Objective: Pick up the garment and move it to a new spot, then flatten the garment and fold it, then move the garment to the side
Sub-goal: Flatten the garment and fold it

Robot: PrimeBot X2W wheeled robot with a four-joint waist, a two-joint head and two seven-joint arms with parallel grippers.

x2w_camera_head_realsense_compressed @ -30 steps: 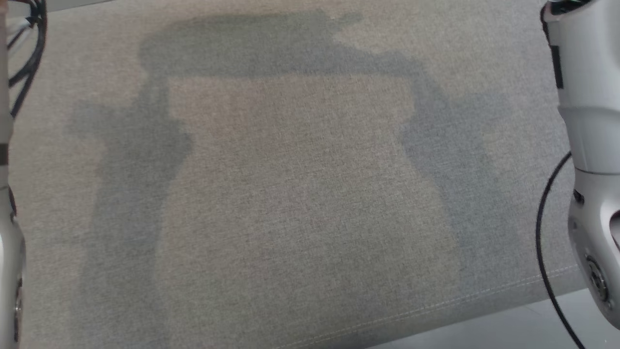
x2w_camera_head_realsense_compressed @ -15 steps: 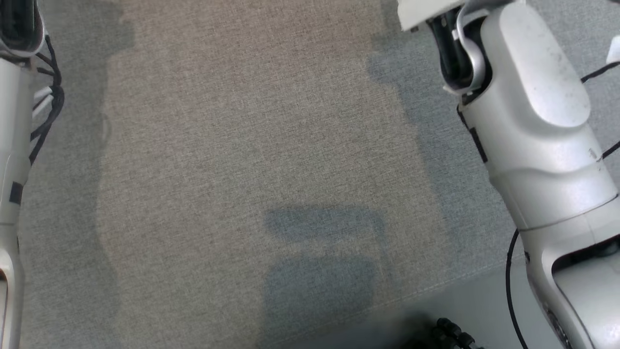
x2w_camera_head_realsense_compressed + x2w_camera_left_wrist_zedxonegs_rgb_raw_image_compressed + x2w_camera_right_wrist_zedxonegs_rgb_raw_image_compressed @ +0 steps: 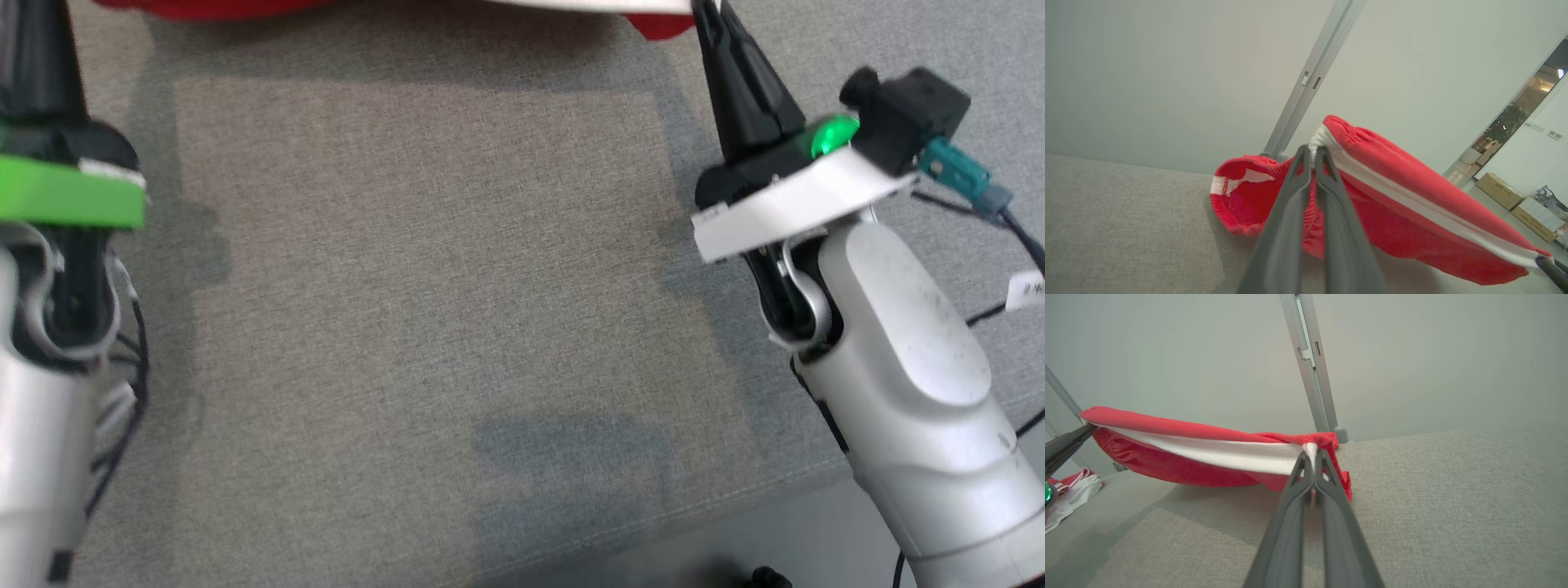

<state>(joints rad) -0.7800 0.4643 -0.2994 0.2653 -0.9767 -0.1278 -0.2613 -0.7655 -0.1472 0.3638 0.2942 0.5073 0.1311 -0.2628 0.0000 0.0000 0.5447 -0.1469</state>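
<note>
The garment (image 3: 1404, 183) is red knit with a white stripe along one edge. It hangs stretched between my two grippers just above the grey cushioned surface (image 3: 424, 286). My left gripper (image 3: 1312, 152) is shut on one end of the striped edge, where the cloth bunches into a pouch. My right gripper (image 3: 1310, 455) is shut on the other end of the garment (image 3: 1167, 457). In the head view the garment (image 3: 204, 6) runs as a red strip along the top edge, with the right gripper (image 3: 706, 12) reaching up to it.
The surface's seamed front edge runs across the lower right, with grey floor (image 3: 816, 531) beyond it. A pale wall with a metal post (image 3: 1310, 363) stands behind the surface. Another red-and-white cloth (image 3: 1069, 490) lies at its far left. Cardboard boxes (image 3: 1498, 190) sit on the floor farther off.
My arms have moved in the head camera's picture. Both gripper bases, their dark fingers and the garment's red edge have come into it; before there were just forearms and shadows.
</note>
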